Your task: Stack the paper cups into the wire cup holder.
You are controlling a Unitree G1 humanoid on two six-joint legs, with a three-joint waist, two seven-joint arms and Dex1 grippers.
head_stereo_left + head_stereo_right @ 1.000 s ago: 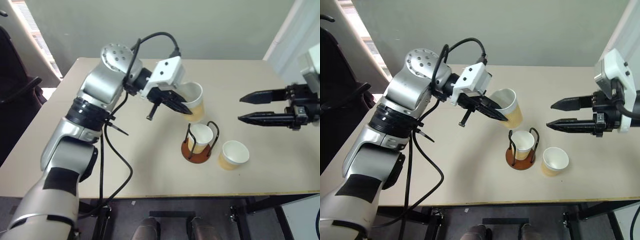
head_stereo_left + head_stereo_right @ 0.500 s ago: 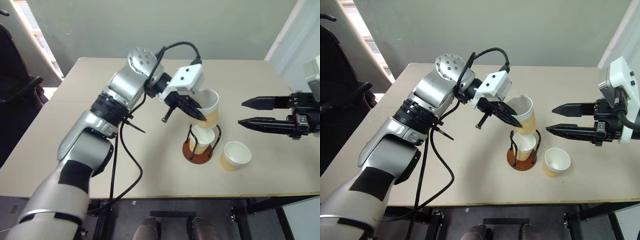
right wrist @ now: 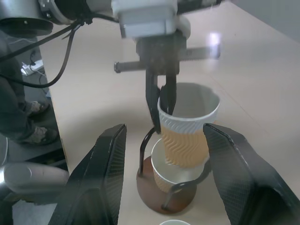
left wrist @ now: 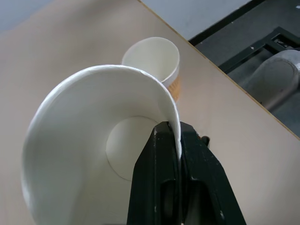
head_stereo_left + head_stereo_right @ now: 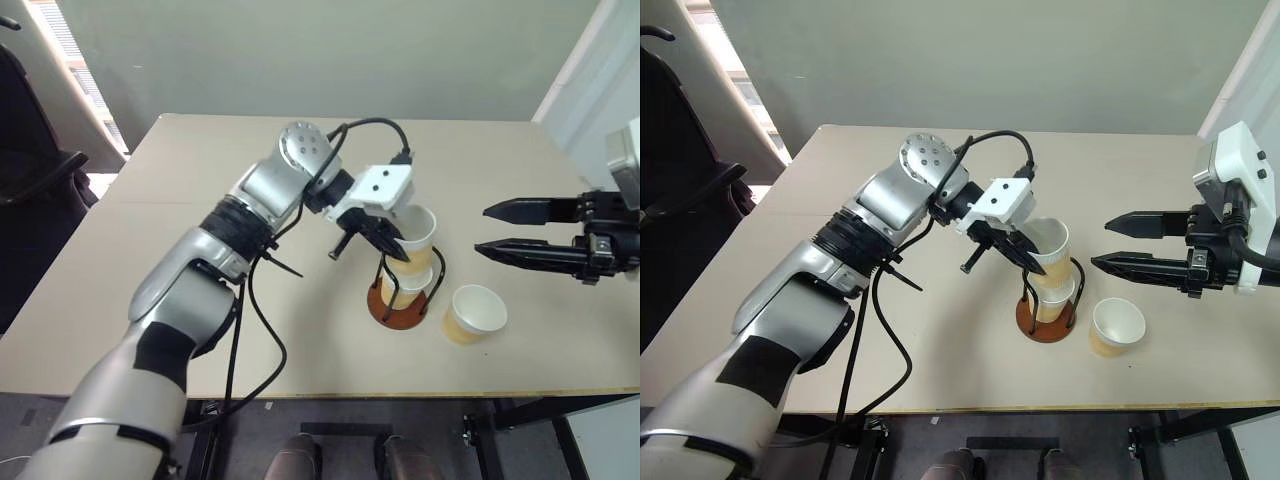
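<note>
The held cup (image 5: 418,240) hides most of the nested cup (image 5: 392,292) beneath.

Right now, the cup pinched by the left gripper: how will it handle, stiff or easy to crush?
Probably soft: the held cup's rim looks bent out of round where the left gripper pinches its wall. Likely light, since one thin wall pinch carries it. It hangs tilted above the cup in the wire cup holder, so it may snag the wire loops.
</note>
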